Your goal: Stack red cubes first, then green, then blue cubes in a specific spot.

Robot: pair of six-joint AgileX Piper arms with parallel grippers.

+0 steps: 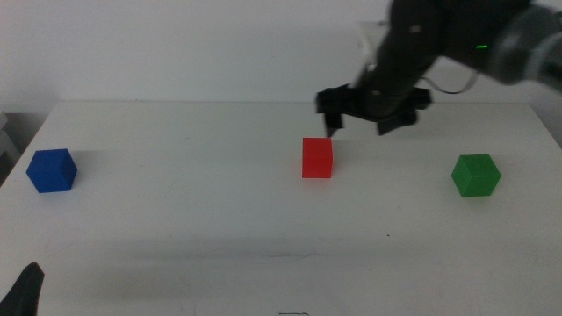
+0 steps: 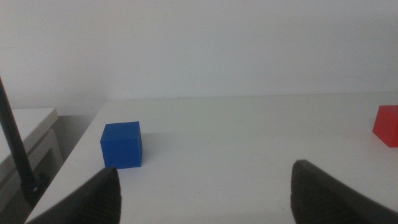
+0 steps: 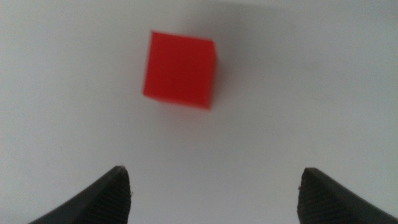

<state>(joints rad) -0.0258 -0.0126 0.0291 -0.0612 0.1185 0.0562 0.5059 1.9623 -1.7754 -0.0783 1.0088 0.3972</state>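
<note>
Just plain white tabletop (image 1: 219, 219), wall (image 1: 176, 44)

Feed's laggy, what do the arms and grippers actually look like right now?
The right arm is black and grey with a small green light and a thin dark cable; its right gripper is black. Both grippers' jaws look dark and wedge-shaped. The left gripper shows only a dark tip.

You have three cubes with plain matt, smooth faces, the red cube (image 1: 317, 158), the green cube (image 1: 475, 175) and the blue cube (image 1: 51, 170), on a smooth, white, faintly sheened desk (image 1: 193, 228), and the right gripper (image 1: 364, 118) looks like dark matt plastic
</note>
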